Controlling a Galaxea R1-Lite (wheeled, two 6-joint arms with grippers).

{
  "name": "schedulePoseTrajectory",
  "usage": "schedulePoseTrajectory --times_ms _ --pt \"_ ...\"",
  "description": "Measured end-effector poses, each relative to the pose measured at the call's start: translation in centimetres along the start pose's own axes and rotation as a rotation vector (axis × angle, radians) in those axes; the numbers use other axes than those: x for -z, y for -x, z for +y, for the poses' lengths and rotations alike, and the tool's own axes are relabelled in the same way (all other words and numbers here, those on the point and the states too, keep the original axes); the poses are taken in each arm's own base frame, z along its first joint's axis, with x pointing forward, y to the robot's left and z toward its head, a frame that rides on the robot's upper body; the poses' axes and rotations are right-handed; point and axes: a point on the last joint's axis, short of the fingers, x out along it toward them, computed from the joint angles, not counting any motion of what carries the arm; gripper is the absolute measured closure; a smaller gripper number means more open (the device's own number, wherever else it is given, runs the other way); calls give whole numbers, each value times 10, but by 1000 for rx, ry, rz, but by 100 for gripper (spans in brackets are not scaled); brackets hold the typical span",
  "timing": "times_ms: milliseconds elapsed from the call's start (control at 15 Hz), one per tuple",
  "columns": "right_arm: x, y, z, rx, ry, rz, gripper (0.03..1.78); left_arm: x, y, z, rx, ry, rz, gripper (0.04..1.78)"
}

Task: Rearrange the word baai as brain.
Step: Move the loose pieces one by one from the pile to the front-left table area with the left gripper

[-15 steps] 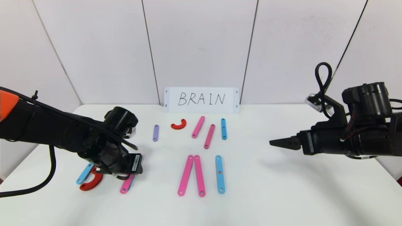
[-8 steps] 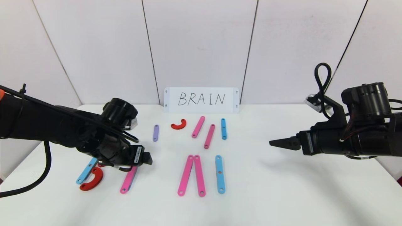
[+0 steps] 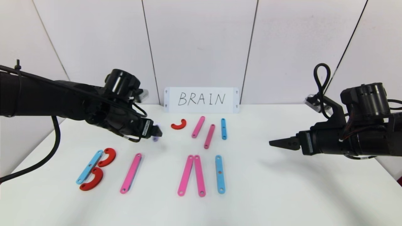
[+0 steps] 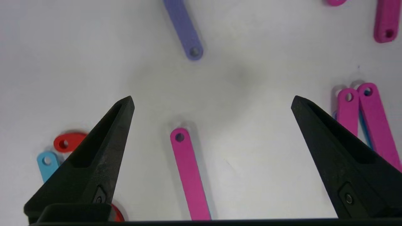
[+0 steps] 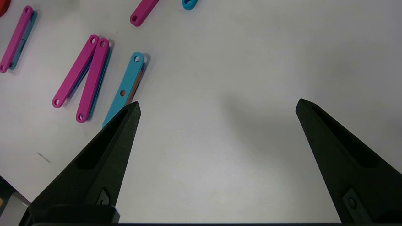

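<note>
While both pincers, left & right, gape empty, white card reads "BRAIN".

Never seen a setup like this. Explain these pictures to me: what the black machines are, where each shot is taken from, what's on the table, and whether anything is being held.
These are two robot arms ending in two-fingered grippers. The wide picture comes from a camera on the robot's head; the other two come from cameras on each wrist, looking out between that gripper's black fingers. The left gripper hovers open over the purple strip, holding nothing. The right gripper hangs open and empty at the right side. On the white table lie flat plastic pieces: a B from a blue strip and two red curves, a lone pink strip, more pink and blue strips, another red curve. The card reading BRAIN stands behind.
</note>
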Motion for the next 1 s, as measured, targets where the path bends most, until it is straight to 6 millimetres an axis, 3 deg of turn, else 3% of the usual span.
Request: schedulePoseTrajectory --times_ms 400,667,1000 --pt "0 0 -2 9 -5 -1 8 -41 -39 -6 100 -116 -82 7" --pt "0 -1 -3 10 -5 2 8 -47 -79 -10 113 -174 -75 7" --pt "-1 -3 -4 11 2 -11 8 -51 -112 -13 193 -181 -93 7"
